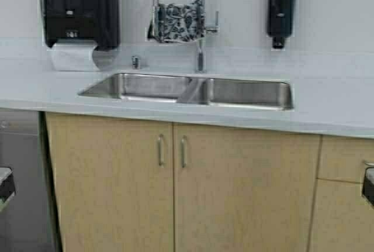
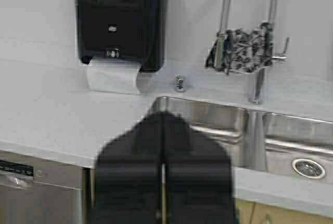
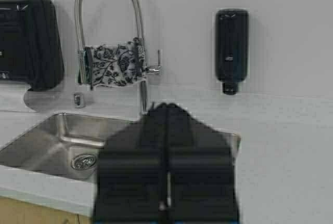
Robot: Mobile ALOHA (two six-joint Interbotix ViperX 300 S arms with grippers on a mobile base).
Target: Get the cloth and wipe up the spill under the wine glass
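Observation:
The cloth (image 1: 178,21), light with a dark leaf print, hangs over the arched faucet (image 1: 200,53) behind the sink. It also shows in the left wrist view (image 2: 244,50) and in the right wrist view (image 3: 112,65). The wine glass and the spill are out of view. My left gripper (image 2: 163,117) is shut and empty, held back from the counter. My right gripper (image 3: 166,108) is shut and empty, also held back. In the high view only the arms' ends show at the lower left edge (image 1: 6,185) and the lower right edge (image 1: 368,185).
A double steel sink (image 1: 187,91) is set in the pale counter (image 1: 327,106). A black paper towel dispenser (image 1: 79,9) with white paper hangs at the left, a black soap dispenser (image 1: 281,9) at the right. Wooden cabinet doors (image 1: 169,187) stand below, a dishwasher (image 1: 20,182) at the left.

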